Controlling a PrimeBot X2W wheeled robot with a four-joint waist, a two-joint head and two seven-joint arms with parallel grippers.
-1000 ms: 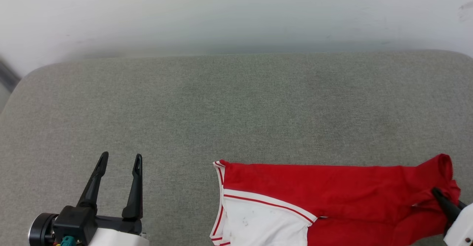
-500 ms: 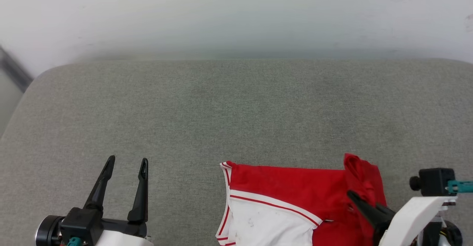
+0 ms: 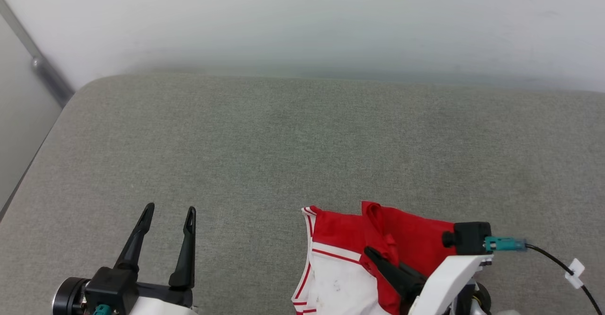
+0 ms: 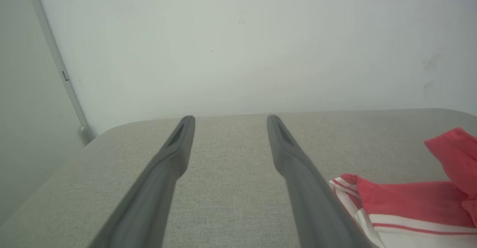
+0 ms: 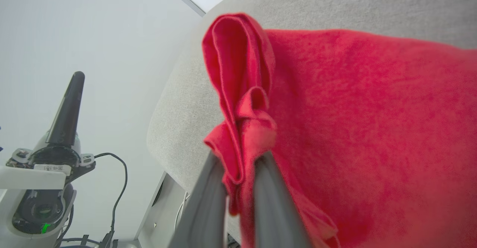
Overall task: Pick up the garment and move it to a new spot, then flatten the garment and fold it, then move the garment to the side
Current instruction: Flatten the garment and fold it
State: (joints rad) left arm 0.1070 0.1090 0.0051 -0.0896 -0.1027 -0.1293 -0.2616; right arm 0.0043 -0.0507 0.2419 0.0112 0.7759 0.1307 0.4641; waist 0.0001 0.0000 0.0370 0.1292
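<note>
I've got the shirt (image 3: 416,239) at the near edge of the grey pad (image 3: 283,154), around 5 o'clock in my head camera, part of its red body folded back over itself and a white sleeve (image 3: 335,282) with red-striped trim showing at its 7 o'clock side. My right gripper (image 3: 373,256) reaches in from 5 o'clock, fingers pinching a bunched red fold raised off the layer below. My left gripper (image 3: 170,208) sits at 7 o'clock over bare pad, well apart from the shirt, fingers spread and holding nothing.
</note>
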